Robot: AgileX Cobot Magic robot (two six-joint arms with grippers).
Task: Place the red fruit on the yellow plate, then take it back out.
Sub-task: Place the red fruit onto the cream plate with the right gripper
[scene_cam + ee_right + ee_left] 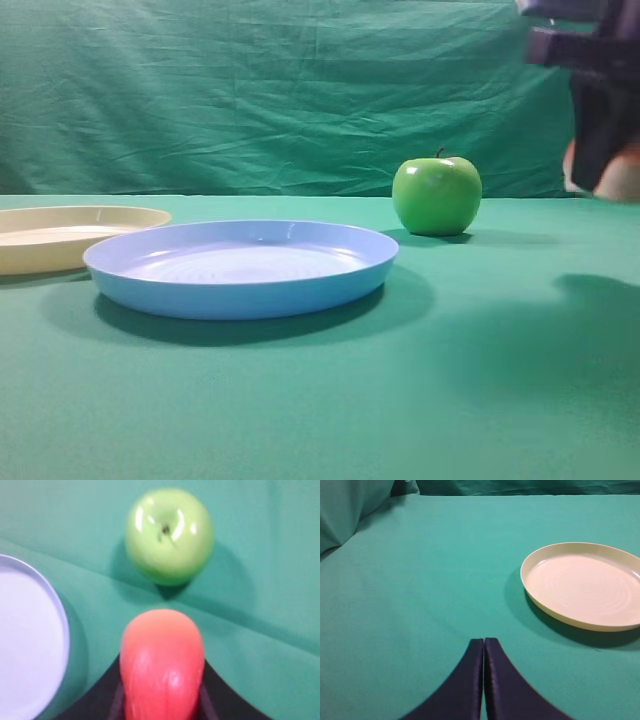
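The red fruit sits between the dark fingers of my right gripper, which is shut on it. In the exterior high view that gripper hangs blurred at the far right, above the table, with the pinkish red fruit showing behind it. The yellow plate lies at the far left with nothing on it. In the left wrist view the yellow plate is ahead and to the right of my left gripper. That gripper is shut on nothing, its fingers pressed together over the cloth.
A glossy green apple stands on the green cloth just beyond the held fruit, and shows as the green apple in the right wrist view. A light blue plate lies mid-table between the yellow plate and the apple. A green backdrop hangs behind.
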